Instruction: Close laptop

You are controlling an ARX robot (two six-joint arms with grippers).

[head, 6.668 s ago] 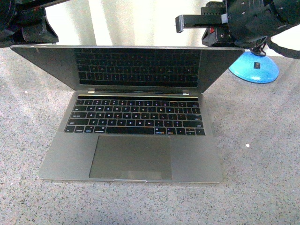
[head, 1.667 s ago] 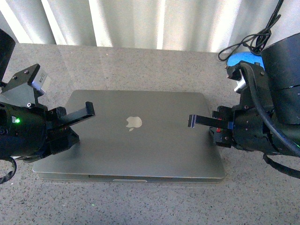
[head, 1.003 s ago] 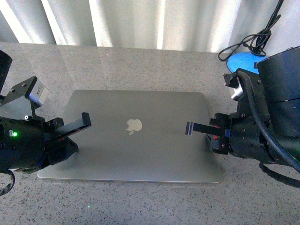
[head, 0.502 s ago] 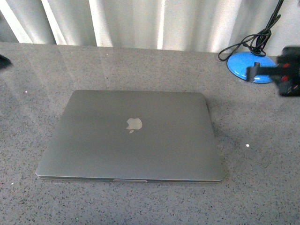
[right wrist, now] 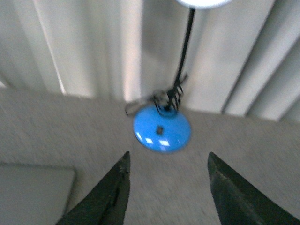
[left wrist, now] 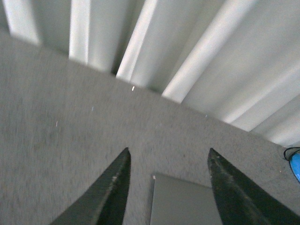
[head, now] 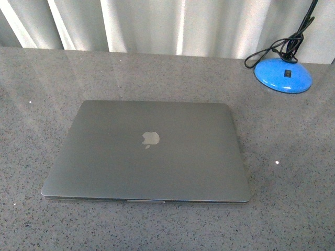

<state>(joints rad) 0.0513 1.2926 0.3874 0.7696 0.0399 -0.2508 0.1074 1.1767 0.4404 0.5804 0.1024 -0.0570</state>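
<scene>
The laptop (head: 146, 151) lies shut and flat on the grey speckled table, its space-grey lid up with the apple logo (head: 151, 139) in the middle. Neither arm shows in the front view. My left gripper (left wrist: 168, 157) is open and empty, held above the table, and a corner of the laptop's lid (left wrist: 185, 206) shows between its fingers. My right gripper (right wrist: 168, 159) is open and empty, held above the table. A corner of the laptop (right wrist: 35, 194) shows beside its one finger.
A blue round lamp base (head: 282, 75) with a black cable stands at the table's far right, also in the right wrist view (right wrist: 161, 129). Pale curtains (head: 157, 23) hang behind the table's far edge.
The laptop's lid went from open to shut flat. Both grippers, which were over the lid earlier, have drawn back out of the front view.
</scene>
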